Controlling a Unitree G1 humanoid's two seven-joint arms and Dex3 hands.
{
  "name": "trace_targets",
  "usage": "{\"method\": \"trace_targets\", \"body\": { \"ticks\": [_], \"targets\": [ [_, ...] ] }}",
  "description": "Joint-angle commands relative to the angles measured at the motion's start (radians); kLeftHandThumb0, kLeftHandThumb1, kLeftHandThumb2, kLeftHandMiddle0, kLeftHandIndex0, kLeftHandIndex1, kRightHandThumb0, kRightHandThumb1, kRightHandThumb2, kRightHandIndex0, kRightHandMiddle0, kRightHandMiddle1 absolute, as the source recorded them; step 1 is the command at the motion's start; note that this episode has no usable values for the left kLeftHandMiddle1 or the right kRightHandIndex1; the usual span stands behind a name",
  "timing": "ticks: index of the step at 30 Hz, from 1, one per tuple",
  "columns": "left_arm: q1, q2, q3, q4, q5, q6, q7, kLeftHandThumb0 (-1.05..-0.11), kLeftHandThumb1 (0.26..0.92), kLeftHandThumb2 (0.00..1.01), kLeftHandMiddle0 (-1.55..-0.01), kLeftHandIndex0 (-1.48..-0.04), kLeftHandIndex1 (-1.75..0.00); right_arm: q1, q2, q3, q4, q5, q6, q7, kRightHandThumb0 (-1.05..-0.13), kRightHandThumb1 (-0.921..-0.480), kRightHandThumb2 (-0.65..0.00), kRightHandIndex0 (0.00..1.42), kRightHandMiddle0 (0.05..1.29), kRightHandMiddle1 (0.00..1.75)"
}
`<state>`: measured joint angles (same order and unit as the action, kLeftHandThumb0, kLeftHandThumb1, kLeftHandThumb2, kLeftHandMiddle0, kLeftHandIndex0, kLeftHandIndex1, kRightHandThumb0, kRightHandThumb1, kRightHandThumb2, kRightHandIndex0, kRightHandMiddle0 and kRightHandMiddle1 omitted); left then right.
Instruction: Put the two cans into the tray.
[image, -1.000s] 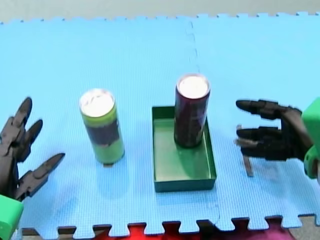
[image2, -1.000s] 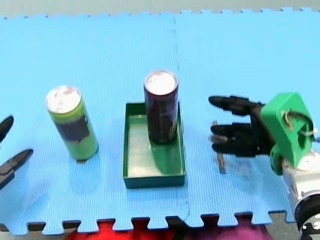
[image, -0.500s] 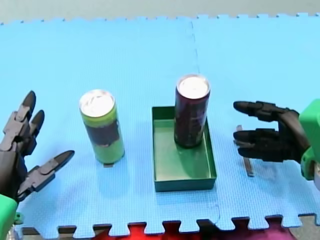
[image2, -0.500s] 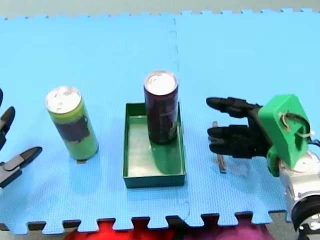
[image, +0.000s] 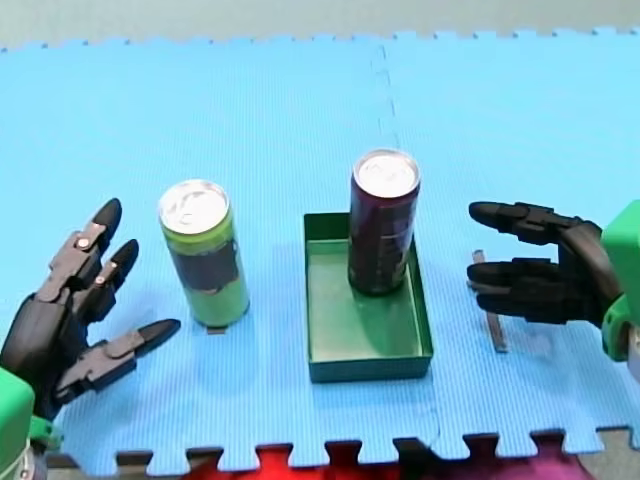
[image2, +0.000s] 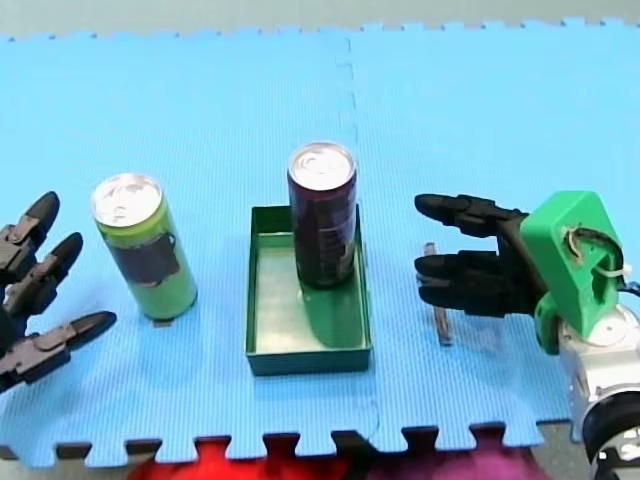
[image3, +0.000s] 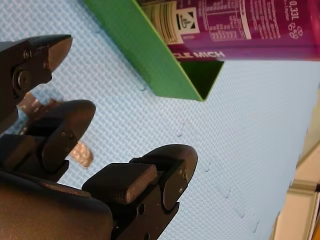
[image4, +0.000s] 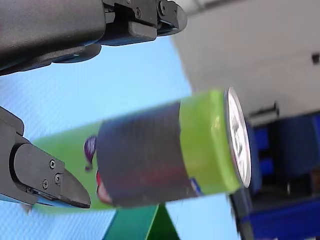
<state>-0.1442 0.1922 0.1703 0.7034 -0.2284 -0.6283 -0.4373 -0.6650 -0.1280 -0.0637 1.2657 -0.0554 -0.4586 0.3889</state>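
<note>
First head view, left to right: my left hand (image: 72, 325), empty and unclenched, hovers near the green can (image: 205, 255), upright on the mat (image: 300, 110) outside the tray (image: 368, 367), and a glancing touch could topple it. The purple can (image: 383, 225) already stands at the tray's far end, so a careless carry might knock it; my right hand (image: 545, 277) hovers empty and unclenched beyond, near a small metal strip (image: 495, 330).

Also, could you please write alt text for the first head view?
A purple can stands upright at the far end of a green tray, while a green can stands on the blue foam mat to its left. The left hand, open, is beside the green can; the right hand, open, is right of the tray.
</note>
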Motion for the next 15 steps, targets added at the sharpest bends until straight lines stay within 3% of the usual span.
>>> {"method": "trace_targets", "body": {
  "ticks": [1,9,15],
  "targets": [
    [0.002,0.023,0.004,-0.018,-0.040,0.034,-0.068,-1.048,0.822,0.03,-0.22,-0.13,-0.01,0.002,-0.003,-0.008,0.002,0.008,-0.009,-0.001,-0.701,-0.731,0.000,0.94,0.63,0.00],
    [-0.030,0.024,0.027,0.001,-0.108,0.132,-0.180,-1.048,0.875,0.03,-0.26,-0.15,-0.01,0.004,-0.001,-0.019,0.008,0.017,-0.016,0.007,-0.694,-0.725,0.000,0.96,0.63,0.00],
    [-0.091,0.025,0.054,0.090,-0.132,0.178,-0.239,-1.048,0.883,0.02,-0.28,-0.16,-0.01,0.004,-0.003,-0.022,0.008,0.018,-0.019,0.010,-0.686,-0.721,0.000,0.96,0.63,0.00]
  ]
}}
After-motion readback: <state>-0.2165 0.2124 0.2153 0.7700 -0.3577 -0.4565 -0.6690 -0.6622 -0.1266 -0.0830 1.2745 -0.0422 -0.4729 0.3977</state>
